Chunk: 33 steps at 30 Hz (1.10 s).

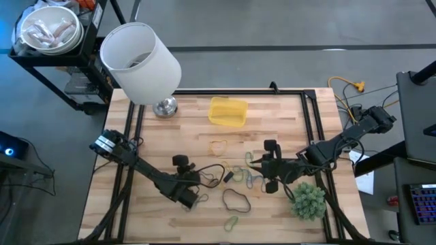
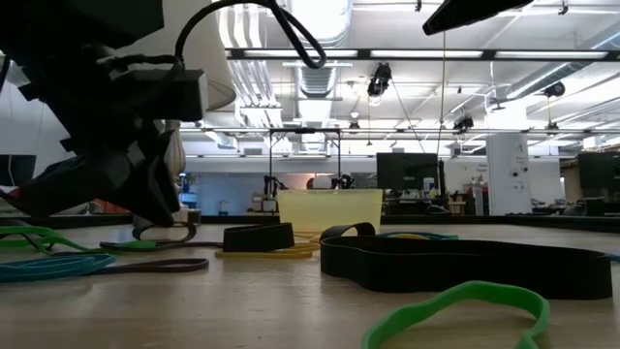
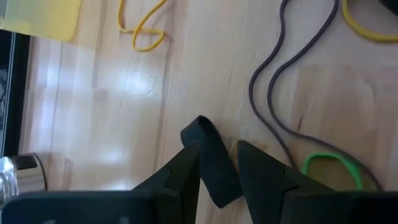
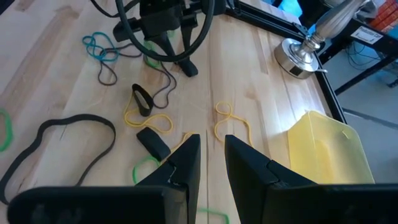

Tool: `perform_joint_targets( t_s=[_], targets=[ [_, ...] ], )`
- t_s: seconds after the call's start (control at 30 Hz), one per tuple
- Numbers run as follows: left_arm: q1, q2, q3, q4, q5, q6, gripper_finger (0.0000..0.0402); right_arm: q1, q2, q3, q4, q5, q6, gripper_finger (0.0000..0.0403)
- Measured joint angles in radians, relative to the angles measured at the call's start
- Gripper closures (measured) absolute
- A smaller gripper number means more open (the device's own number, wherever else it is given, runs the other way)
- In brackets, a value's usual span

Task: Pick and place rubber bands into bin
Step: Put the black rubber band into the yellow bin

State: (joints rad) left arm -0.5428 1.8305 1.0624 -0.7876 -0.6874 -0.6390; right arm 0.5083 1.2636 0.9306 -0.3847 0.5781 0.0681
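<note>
A: Which step? Where's everything?

B: Pickup. The left gripper (image 3: 217, 165) hovers part open over a black band (image 3: 210, 158); the right gripper (image 4: 211, 155) hangs narrowly parted, empty.

A: Next?

B: Probably grip the band and carry it to the bin (image 1: 227, 111), well apart at the table's far edge.
</note>
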Motion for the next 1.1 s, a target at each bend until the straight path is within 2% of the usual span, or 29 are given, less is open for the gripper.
perform_joint_targets(
  t_s=[0.27, 0.87, 0.97, 1.1],
  targets=[
    [0.002, 0.000, -0.054, 0.013, 0.001, -0.009, 0.0311, 0.000, 0.000, 0.000, 0.001, 0.000, 0.000, 0.0335],
    [0.026, 0.000, -0.055, 0.010, -0.036, -0.013, 0.0314, 0.000, 0.000, -0.002, 0.002, 0.000, 0.003, 0.0335],
    [0.027, 0.000, -0.055, 0.004, -0.036, -0.009, 0.0335, 0.000, 0.000, -0.002, 0.002, 0.000, 0.003, 0.0335],
    [0.026, 0.000, -0.056, -0.007, -0.028, -0.009, 0.0390, 0.000, 0.000, -0.002, 0.002, 0.000, 0.003, 0.0335]
  ],
)
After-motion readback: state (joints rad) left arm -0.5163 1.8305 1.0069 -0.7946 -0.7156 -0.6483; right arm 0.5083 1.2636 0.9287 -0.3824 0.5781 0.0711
